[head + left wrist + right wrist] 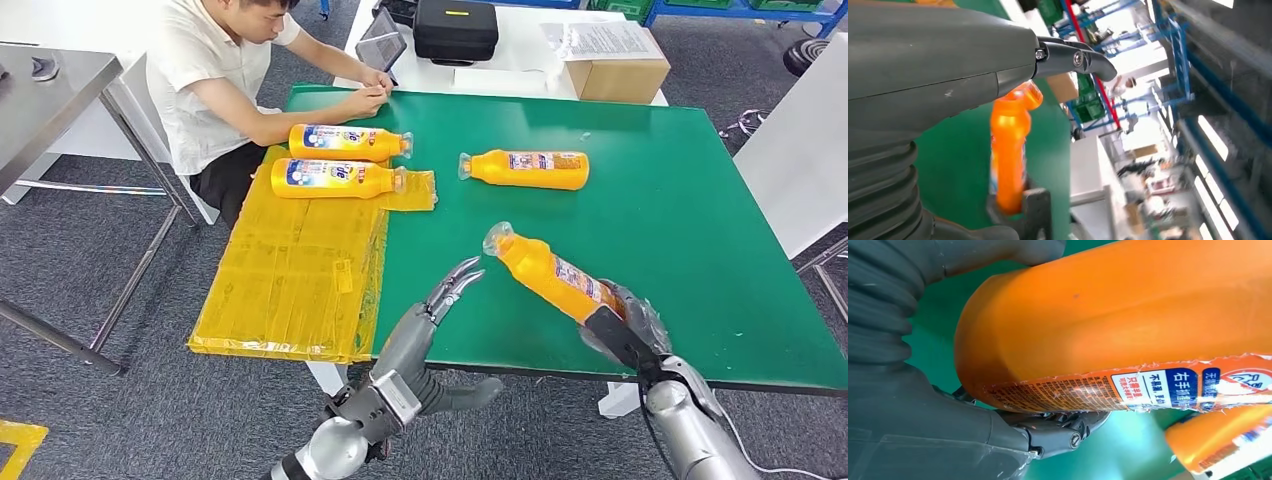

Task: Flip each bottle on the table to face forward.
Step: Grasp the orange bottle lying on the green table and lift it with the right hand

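My right hand (622,322) grips the base of an orange bottle (545,270) and holds it tilted above the green table (680,210), cap toward the upper left. Up close the held bottle (1128,325) shows its back label of small print. My left hand (455,285) hovers open just left of the cap, fingers apart, holding nothing. The same bottle (1009,145) appears beyond my left hand (1068,55). A third orange bottle (525,168) lies on the table's middle. Two more bottles (345,142) (335,178) lie with blue front labels up at the far left.
A yellow plastic sheet (290,270) covers the table's left end and hangs over the edge. A person (230,70) sits at the far left corner, hands on the table. A white table behind holds a black case (455,28) and a cardboard box (615,72).
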You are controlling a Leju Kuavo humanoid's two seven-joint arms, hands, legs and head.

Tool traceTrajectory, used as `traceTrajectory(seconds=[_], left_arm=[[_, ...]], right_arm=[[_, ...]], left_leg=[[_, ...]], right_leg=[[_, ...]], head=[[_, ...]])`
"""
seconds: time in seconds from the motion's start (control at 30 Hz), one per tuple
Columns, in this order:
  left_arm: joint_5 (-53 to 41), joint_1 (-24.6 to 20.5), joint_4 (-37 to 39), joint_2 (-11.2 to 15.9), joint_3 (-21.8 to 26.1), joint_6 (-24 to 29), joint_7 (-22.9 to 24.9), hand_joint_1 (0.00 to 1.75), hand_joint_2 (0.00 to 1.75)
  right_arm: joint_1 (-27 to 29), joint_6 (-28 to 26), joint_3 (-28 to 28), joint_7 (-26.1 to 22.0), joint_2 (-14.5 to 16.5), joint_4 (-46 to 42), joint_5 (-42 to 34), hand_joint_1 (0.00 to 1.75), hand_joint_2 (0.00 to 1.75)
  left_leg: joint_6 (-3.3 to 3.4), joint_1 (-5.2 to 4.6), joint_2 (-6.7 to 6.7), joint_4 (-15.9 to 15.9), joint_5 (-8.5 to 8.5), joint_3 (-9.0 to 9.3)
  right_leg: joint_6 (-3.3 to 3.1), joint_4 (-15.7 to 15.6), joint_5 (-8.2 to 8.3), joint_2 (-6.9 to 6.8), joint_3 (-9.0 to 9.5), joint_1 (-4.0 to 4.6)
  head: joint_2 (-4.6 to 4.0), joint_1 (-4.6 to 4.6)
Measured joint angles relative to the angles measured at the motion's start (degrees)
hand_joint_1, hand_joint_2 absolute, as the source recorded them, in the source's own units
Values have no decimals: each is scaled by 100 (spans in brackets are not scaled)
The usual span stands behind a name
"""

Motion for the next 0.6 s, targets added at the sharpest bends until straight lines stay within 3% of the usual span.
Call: traceTrajectory(seconds=[0.2, 0.4, 0.6], left_arm=[[2096, 100, 7, -136, 488, 66, -60, 0, 175], [2175, 169, -16, -140, 626, 489, -269, 0, 175], [2702, 236, -166, -102, 596, 149, 253, 0, 175]], right_arm=[[642, 176, -389, -102, 676, -1248, -1417, 175, 175], [1293, 49, -460, -114, 1343, -2885, -2551, 175, 175], [1709, -61, -23, -150, 1651, -3834, -2540, 175, 175]], left_leg=[[-10, 8, -22, -1, 16, -52], [-15, 10, -41, 0, 23, -97], [-16, 7, -41, -1, 19, -119]], right_leg=[[-1, 8, 0, -11, -42, 7], [-1, 11, -1, -25, -81, 6], [-2, 10, -3, -25, -103, 4]], head=[[0, -2], [0, 0], [0, 1]])
